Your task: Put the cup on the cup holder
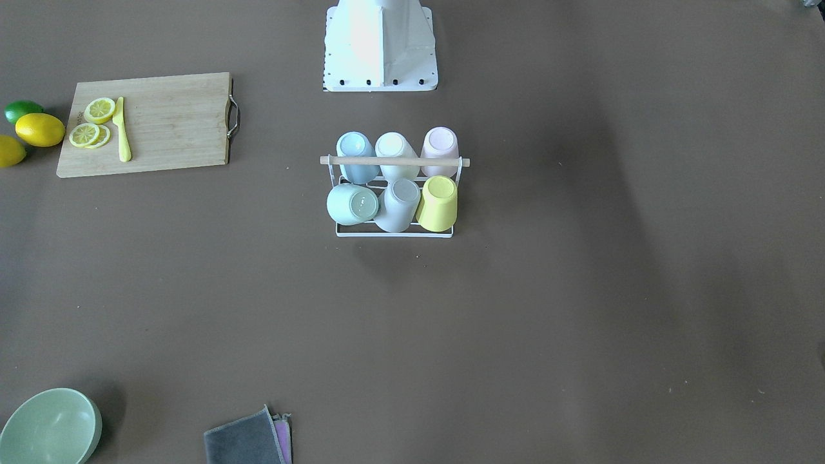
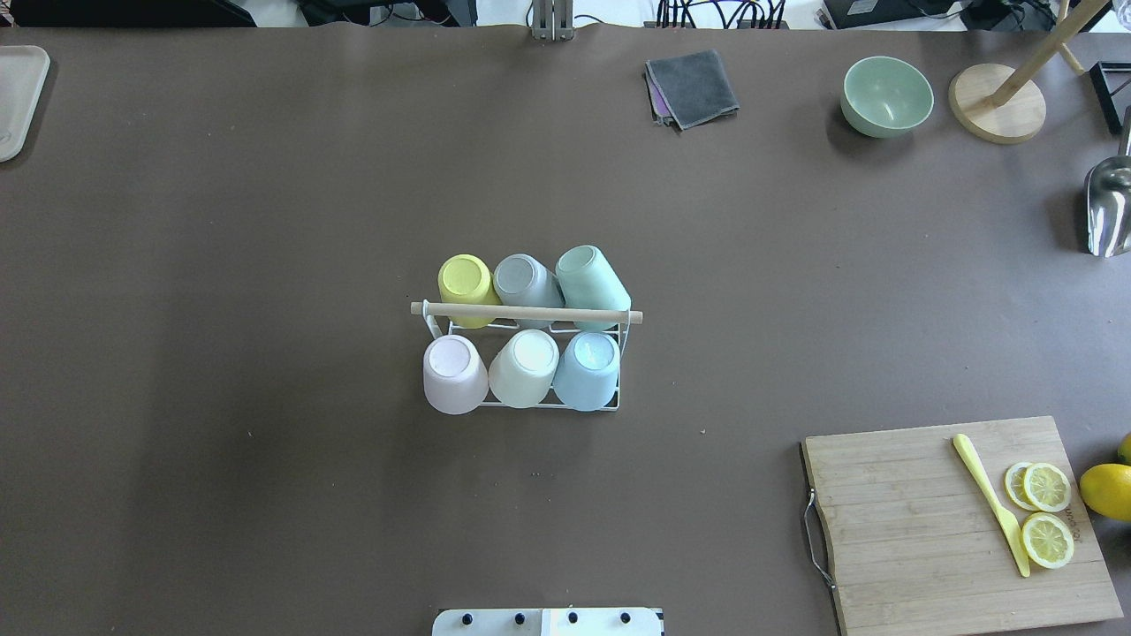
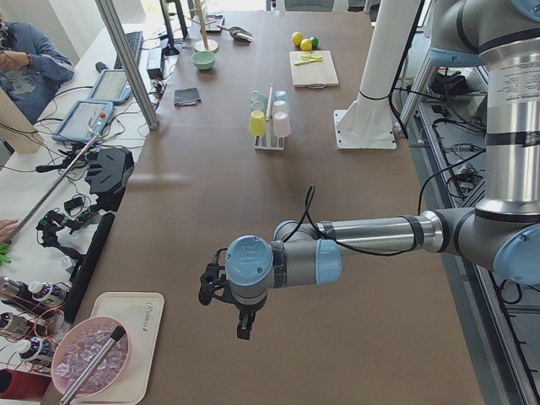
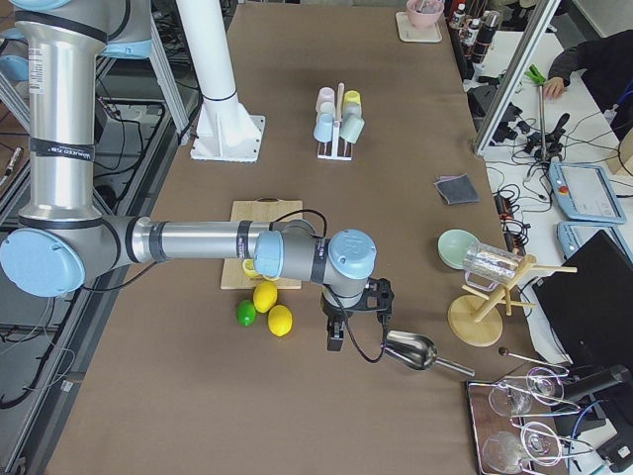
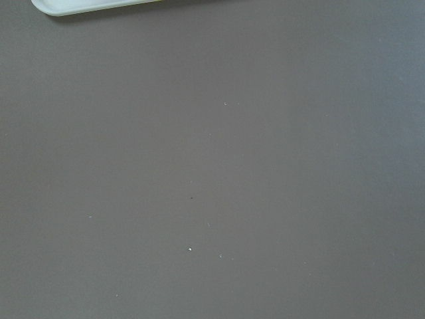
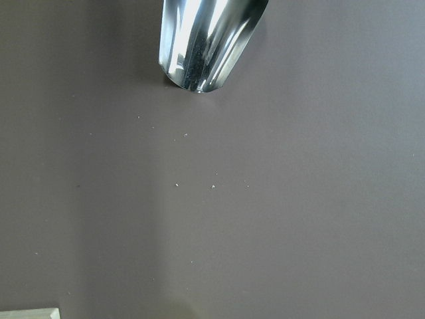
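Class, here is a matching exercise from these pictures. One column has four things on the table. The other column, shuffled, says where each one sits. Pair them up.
Things:
1. yellow cup
2. yellow knife
3. green bowl
4. lime

Places:
A. on the cutting board, beside lemon slices
B. on the table beside a whole lemon
C. inverted on the cup holder
D. on the table between a grey cloth and a round wooden base

Pairs: 1-C, 2-A, 3-D, 4-B
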